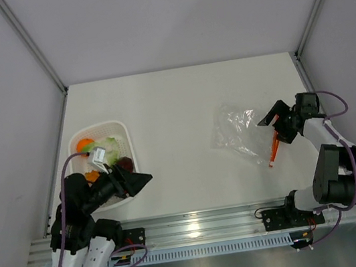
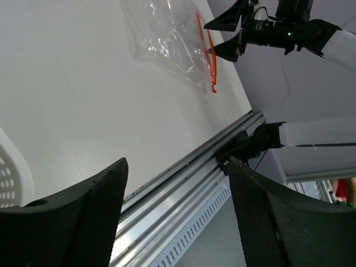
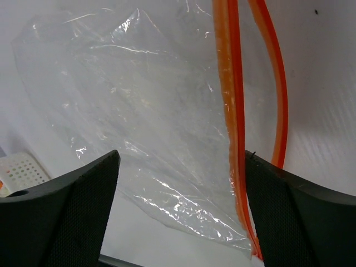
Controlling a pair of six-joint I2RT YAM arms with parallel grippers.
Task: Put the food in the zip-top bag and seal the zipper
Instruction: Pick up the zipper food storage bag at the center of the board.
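The clear zip-top bag (image 1: 237, 132) lies flat on the table at the right, empty, its red-orange zipper (image 1: 273, 147) parted at the mouth. My right gripper (image 1: 269, 131) is open just above the bag's mouth; in the right wrist view (image 3: 181, 178) the bag (image 3: 139, 111) lies between the fingers and the zipper (image 3: 231, 111) runs beside the right finger. The food sits in the white mesh basket (image 1: 121, 125): orange fruit (image 1: 85, 145), pale leafy vegetable (image 1: 107, 147), dark red piece (image 1: 126, 163), pineapple (image 1: 92, 176) mostly hidden. My left gripper (image 1: 138, 180) is open and empty at the basket's near right corner.
The left wrist view (image 2: 175, 183) looks across the table to the bag (image 2: 167, 33), its zipper (image 2: 208, 50) and the right gripper (image 2: 222, 36), with the basket's rim (image 2: 11, 178) at the left. An aluminium rail (image 1: 200, 228) runs along the near edge. Grey walls enclose the table.
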